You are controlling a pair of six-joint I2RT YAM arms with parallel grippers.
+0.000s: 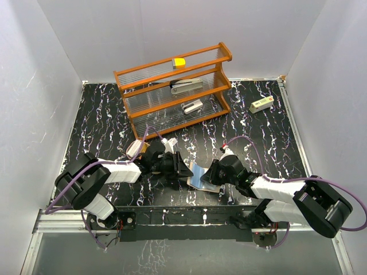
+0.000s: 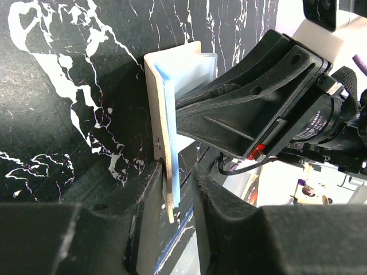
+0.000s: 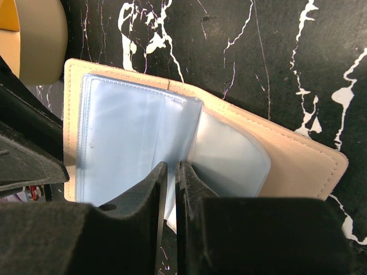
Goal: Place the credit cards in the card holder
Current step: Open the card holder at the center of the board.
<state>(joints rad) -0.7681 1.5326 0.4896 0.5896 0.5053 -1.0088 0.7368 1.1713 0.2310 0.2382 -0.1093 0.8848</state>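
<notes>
A tan stitched folding wallet (image 1: pixel 202 179) with clear plastic sleeves lies open between my two grippers. My left gripper (image 1: pixel 182 168) has its jaws apart around the wallet's raised cover edge (image 2: pixel 157 103); the cover rests against one finger with a gap to the other. My right gripper (image 3: pixel 172 166) is shut on a clear sleeve (image 3: pixel 132 132) over the wallet's cover (image 3: pixel 298 154). A tan rounded object, apparently a separate container, sits by the left arm, and its edge shows in the right wrist view (image 3: pixel 40 46). No credit cards are in view.
An orange wire shelf (image 1: pixel 172 86) stands at the back with grey stapler-like objects (image 1: pixel 186 86) and a yellow block (image 1: pixel 179 63) on it. A small white box (image 1: pixel 261 105) lies at the back right. White walls enclose the black marbled table.
</notes>
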